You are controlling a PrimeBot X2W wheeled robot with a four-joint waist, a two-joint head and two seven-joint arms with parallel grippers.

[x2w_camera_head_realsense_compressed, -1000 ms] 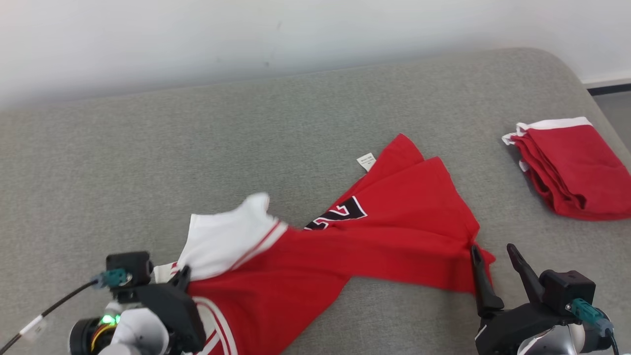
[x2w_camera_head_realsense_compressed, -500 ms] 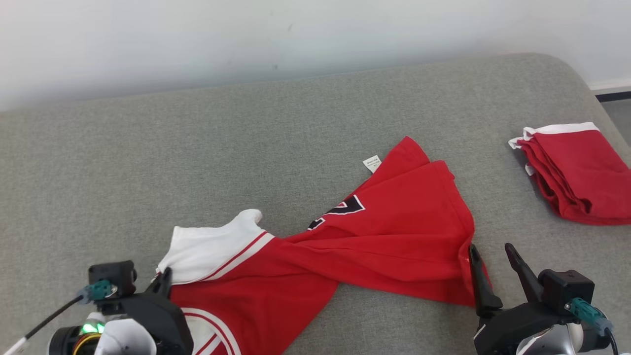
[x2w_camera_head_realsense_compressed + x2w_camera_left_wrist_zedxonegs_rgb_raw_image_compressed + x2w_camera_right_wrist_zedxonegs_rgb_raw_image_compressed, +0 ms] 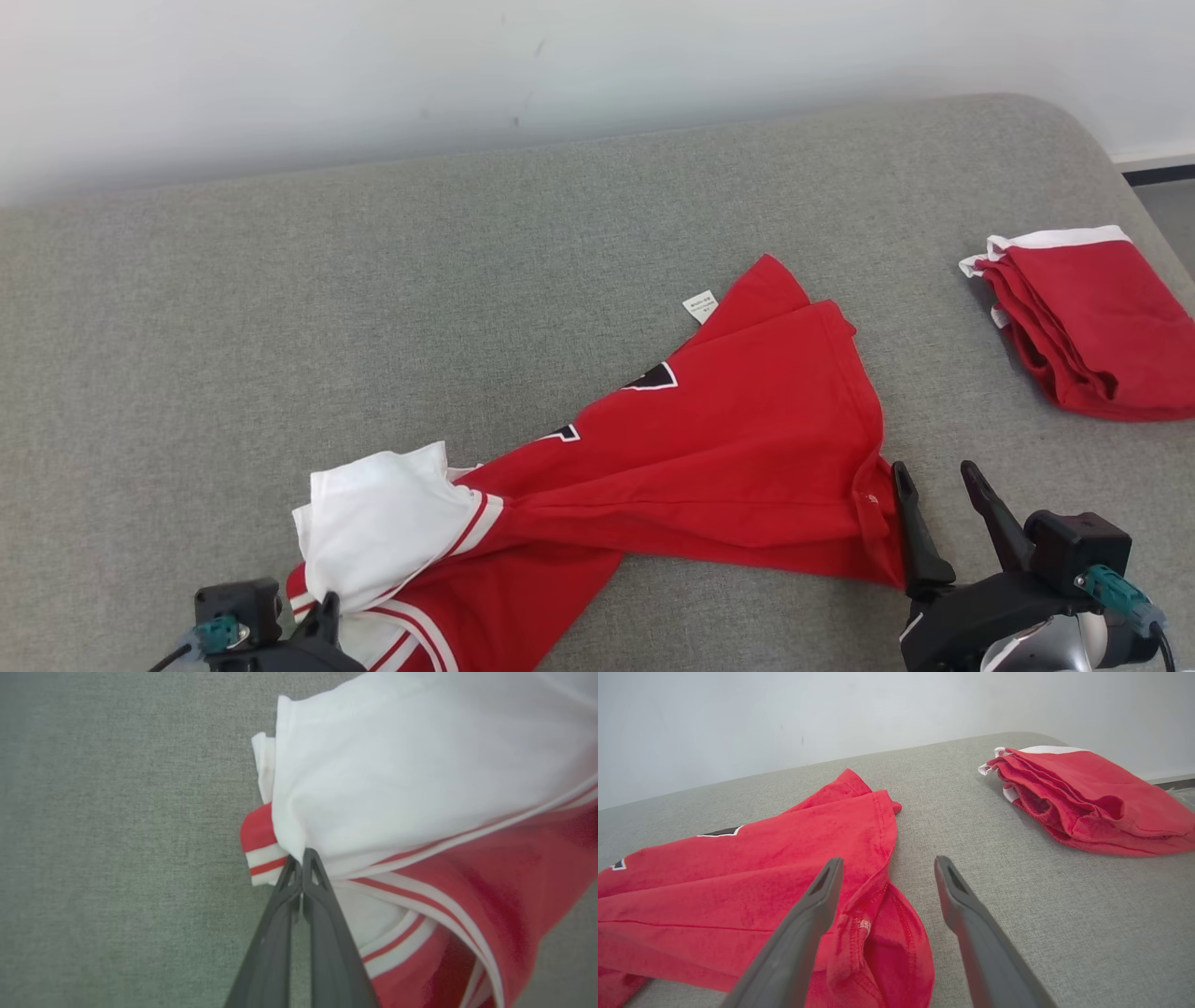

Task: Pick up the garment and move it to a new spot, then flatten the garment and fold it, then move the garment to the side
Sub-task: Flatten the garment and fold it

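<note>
Well, we held the red and white cloth jersey by one end. It lay stretched out on the grey soft cushion. Its long way ran from the lower left of the head view up toward the middle right.

Our left gripper had its two dark fingers pressed together on the edge of the white sleeve, at the lower left of the head view. Our right gripper was at the lower right, with its fingers spread wide and nothing in them.

In the right wrist view, the red hem corner lay just beside the left-hand finger, with a bit of it between the two fingers. So we thought the right gripper was the nearer one for that end. It looked like it had to go down and a little toward the left of that view to catch the hem.

A folded red cloth pile sat well apart at the right edge.
</note>
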